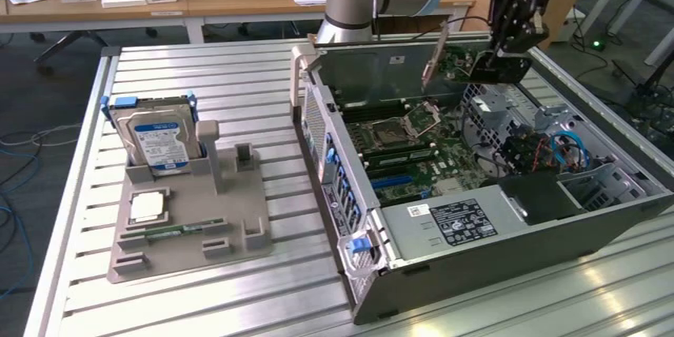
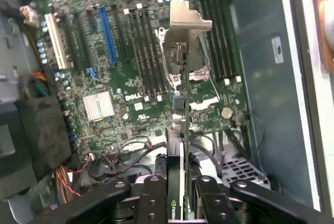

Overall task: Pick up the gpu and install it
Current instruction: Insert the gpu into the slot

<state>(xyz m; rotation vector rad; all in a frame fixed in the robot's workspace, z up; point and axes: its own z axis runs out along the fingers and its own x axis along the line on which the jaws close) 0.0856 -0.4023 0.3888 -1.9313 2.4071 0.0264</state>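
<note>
The black gripper (image 1: pixel 503 53) has its 2 fingers closed narrowly on the gpu (image 1: pixel 455 59), a thin green board with a bent silver bracket. It hangs edge-down over the open grey metal computer case (image 1: pixel 506 266), above the green motherboard (image 2: pixel 135 125).

Green gpu (image 2: pixel 183 110), silver bracket (image 2: pixel 187 18)

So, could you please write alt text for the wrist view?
The black gripper holds a thin green gpu card with a silver metal bracket edge-on over the green Dell motherboard inside an open computer case.
</note>
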